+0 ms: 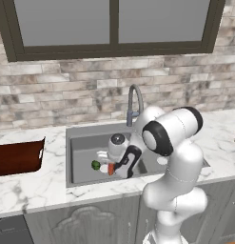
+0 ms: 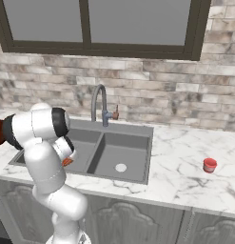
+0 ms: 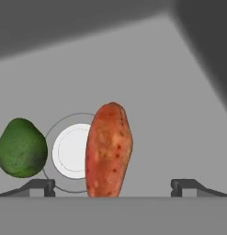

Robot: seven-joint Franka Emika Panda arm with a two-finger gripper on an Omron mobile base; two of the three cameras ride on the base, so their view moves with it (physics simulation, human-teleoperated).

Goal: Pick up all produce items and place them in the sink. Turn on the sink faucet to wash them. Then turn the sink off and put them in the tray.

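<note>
Orange-red and mottled with darker specks, a tapered, elongated vegetable [image 3: 108,150] lies on the floor of the dark grey double-basin sink [image 1: 78,143], partly covering its round pale drain [image 3: 71,150]. A small dark-green fruit, round with a slightly pointed top [image 3: 21,148], sits just beside the drain. The white arm's two-finger gripper [image 3: 112,186] hangs over them, fingers spread wide apart, grasping nothing.

Two produce pieces: one orange-red vegetable [image 3: 108,150], one green fruit [image 3: 21,148]; one red cup [image 2: 210,165].
</note>
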